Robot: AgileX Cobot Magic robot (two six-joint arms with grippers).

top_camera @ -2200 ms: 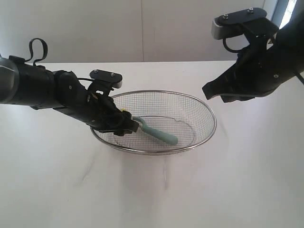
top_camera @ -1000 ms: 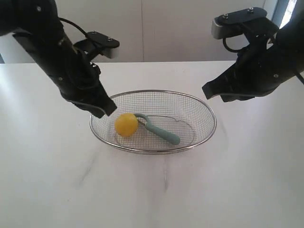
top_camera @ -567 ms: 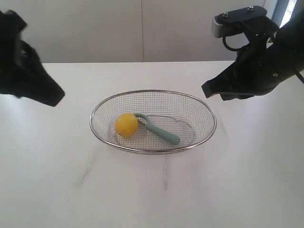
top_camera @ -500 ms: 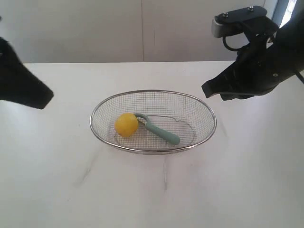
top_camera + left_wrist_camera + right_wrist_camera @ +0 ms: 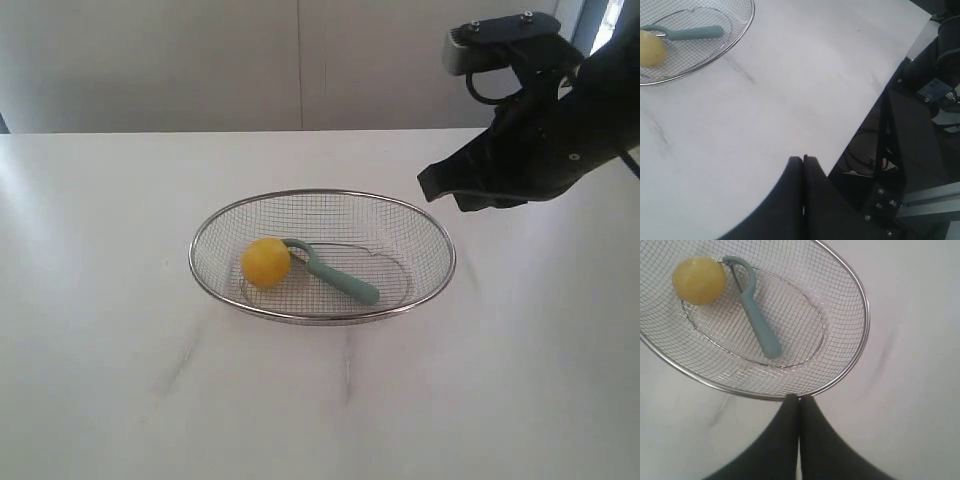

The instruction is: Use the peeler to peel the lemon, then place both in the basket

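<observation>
Left hand (image 5: 803, 162) has withdrawn; lemon (image 5: 265, 262) and peeler (image 5: 335, 277) lie in basket (image 5: 420, 238).

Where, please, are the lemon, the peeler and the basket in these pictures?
lemon (image 5: 265, 262), exterior view, middle of its yellow skin.
peeler (image 5: 345, 283), exterior view, middle of its teal handle.
basket (image 5: 322, 318), exterior view, near edge of its steel rim.
</observation>
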